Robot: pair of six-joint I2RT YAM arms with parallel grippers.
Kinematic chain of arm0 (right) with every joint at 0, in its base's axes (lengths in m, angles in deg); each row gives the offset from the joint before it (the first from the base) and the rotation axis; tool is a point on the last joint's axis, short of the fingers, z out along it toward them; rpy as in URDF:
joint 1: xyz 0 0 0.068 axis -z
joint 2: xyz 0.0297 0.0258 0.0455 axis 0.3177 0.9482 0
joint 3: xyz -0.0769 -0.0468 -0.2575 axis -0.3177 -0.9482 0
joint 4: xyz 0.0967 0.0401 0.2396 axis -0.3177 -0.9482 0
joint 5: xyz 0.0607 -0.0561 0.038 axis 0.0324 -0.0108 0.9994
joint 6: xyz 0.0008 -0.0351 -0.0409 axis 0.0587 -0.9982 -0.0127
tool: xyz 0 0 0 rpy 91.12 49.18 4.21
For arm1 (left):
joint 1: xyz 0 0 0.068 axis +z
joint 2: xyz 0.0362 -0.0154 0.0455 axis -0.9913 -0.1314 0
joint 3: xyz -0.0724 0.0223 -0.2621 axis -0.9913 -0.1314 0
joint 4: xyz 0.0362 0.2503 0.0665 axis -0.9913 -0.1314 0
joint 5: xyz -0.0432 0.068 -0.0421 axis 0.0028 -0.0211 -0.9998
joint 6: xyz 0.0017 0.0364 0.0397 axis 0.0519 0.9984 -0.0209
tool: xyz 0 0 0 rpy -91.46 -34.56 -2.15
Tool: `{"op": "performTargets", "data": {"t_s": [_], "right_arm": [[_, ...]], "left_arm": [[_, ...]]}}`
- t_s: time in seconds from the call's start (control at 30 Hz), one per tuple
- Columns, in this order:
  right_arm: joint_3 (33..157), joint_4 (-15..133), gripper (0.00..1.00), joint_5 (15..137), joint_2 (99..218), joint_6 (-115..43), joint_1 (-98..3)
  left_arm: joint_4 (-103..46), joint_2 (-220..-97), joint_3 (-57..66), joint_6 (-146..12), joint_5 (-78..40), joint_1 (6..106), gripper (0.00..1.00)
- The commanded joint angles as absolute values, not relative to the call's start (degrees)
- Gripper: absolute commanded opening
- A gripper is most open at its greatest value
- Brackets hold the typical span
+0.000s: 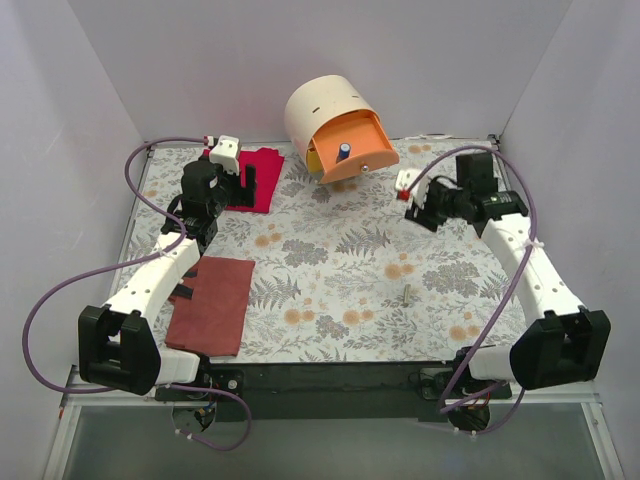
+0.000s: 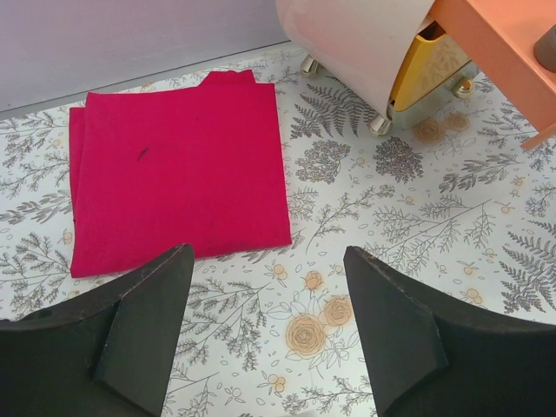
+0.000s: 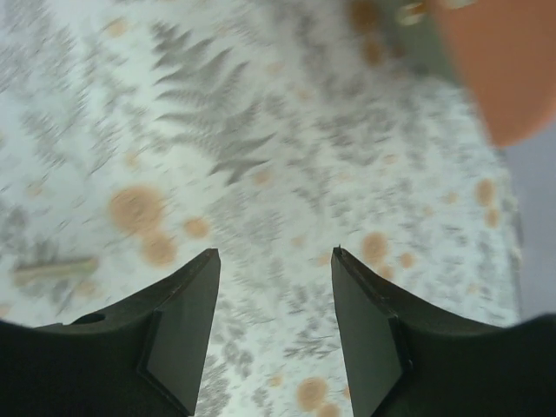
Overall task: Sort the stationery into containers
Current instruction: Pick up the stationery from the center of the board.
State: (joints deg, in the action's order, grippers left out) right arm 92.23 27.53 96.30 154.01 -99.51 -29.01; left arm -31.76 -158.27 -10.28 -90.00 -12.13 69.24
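Right fingers and left fingers both stand parted and empty, while the small tan block, lying on the floral table well apart from the open orange drawer, looks light, stiff and skid-prone, best pinched across its narrow sides.

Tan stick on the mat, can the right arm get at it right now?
Probably yes. The stick lies alone on the right half of the mat, with nothing over or beside it, and the right gripper is open and empty.
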Motion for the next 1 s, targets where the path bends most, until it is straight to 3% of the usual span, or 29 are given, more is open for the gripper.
{"op": "performTargets", "data": {"t_s": [0.0,0.23,0.53,0.97], "right_arm": [[80.7,5.9,0.64,98.1,150.8,-122.6,-29.7],[69.2,4.1,0.64,93.9,146.9,-137.4,-29.9],[62.6,7.7,0.62,99.2,141.5,-158.9,-30.2],[64.9,8.0,0.52,97.5,151.3,-170.0,-35.8]], "left_arm": [[-31.0,-156.1,-10.2,-89.9,-13.3,69.6,0.70],[-31.8,-156.2,-9.9,-89.8,-14.1,69.6,0.70],[-32.2,-155.5,-10.4,-89.5,-14.2,69.5,0.70],[-32.6,-153.9,-12.2,-89.0,-14.0,70.3,0.70]]}}
